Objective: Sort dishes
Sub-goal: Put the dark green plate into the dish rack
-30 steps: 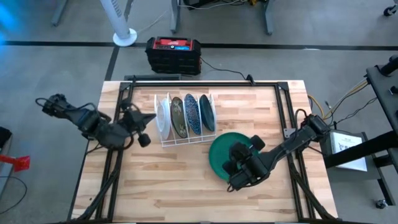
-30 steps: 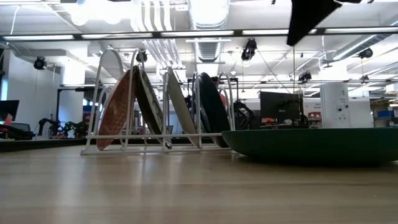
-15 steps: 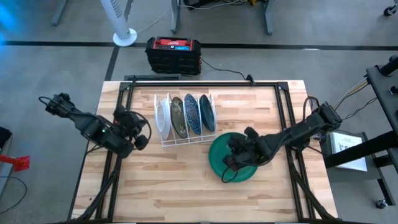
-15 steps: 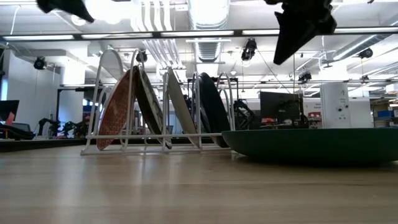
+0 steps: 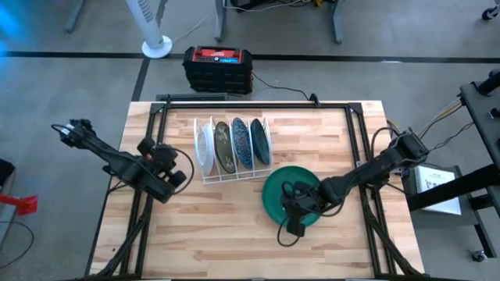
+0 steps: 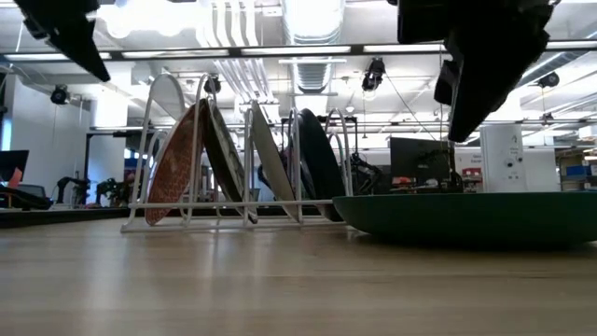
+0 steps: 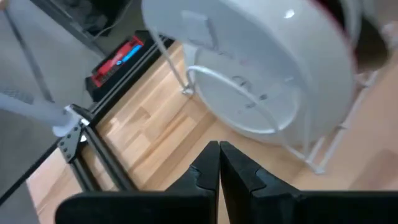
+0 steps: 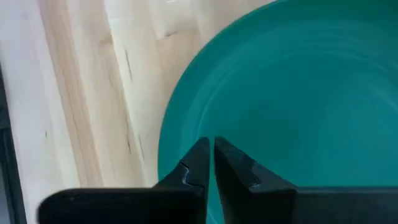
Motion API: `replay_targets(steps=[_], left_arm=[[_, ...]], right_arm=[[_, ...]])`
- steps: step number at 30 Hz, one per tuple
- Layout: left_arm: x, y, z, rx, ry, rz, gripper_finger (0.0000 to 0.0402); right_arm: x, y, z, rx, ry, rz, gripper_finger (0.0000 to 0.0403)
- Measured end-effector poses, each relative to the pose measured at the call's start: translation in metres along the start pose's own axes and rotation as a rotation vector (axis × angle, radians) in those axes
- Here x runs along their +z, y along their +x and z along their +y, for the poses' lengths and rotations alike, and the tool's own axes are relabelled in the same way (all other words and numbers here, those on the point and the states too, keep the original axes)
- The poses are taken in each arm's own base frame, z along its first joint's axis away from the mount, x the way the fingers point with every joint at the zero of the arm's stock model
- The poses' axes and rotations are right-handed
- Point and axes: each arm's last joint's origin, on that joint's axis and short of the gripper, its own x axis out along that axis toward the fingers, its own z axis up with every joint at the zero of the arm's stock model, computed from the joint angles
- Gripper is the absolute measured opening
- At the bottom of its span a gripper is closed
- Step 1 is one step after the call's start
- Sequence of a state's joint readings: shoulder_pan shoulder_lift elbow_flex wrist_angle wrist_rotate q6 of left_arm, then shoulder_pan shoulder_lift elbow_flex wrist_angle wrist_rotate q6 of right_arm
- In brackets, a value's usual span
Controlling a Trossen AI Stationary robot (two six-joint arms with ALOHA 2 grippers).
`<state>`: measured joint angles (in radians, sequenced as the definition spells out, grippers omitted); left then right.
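A pale wooden counter (image 5: pixel 234 234) carries a white wire rack (image 5: pixel 233 176) near its middle. Four plates stand on edge in the rack, side by side; from above their tilted faces show, so patterns can be made out. The white-backed plate (image 7: pixel 261 68) stands at the rack's left end; in the left wrist view its edges are cut off. One dark green plate (image 5: pixel 275 187) lies flat on the counter, just beside the rack's right front corner, partly hidden by the right arm. The right gripper (image 8: pixel 208 163) hangs over the green plate's front edge, jaws together, holding nothing. The left gripper (image 7: pixel 219 167) is left of the rack, jaws together, pointing at the white-backed plate.
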<state>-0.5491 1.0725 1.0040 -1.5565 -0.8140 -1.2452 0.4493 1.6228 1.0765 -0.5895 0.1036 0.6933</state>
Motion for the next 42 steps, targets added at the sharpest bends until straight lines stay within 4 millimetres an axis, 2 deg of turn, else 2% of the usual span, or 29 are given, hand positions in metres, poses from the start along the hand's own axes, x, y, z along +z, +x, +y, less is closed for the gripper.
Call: replay_targets(steps=[3,14,20,27,34,38,42], left_arm=[[-0.011,0.011,-0.004,0.026,-0.003,-0.001,0.0],[-0.047,0.047,-0.011,0.098,0.059,-0.04,0.0],[-0.052,0.053,-0.016,0.077,0.047,-0.066,0.0],[-0.05,0.055,-0.021,0.078,0.018,-0.107,0.0],[-0.047,0.057,-0.029,0.096,0.006,-0.223,0.0],[-0.047,0.06,-0.034,0.122,0.019,-0.257,0.0],[-0.049,0.063,-0.039,0.146,0.024,-0.273,0.0]], right_arm=[[-0.002,0.005,0.004,0.005,-0.01,0.002,0.0042],[-0.002,0.009,0.015,0.007,-0.031,0.003,0.018],[-0.009,0.028,0.018,-0.017,-0.049,0.053,0.0217],[-0.016,0.054,0.031,-0.039,-0.11,0.114,0.0219],[-0.02,0.07,0.031,-0.076,-0.092,0.153,0.0197],[-0.02,0.073,0.031,-0.089,-0.081,0.154,0.0171],[-0.02,0.072,0.032,-0.084,-0.075,0.148,0.012]])
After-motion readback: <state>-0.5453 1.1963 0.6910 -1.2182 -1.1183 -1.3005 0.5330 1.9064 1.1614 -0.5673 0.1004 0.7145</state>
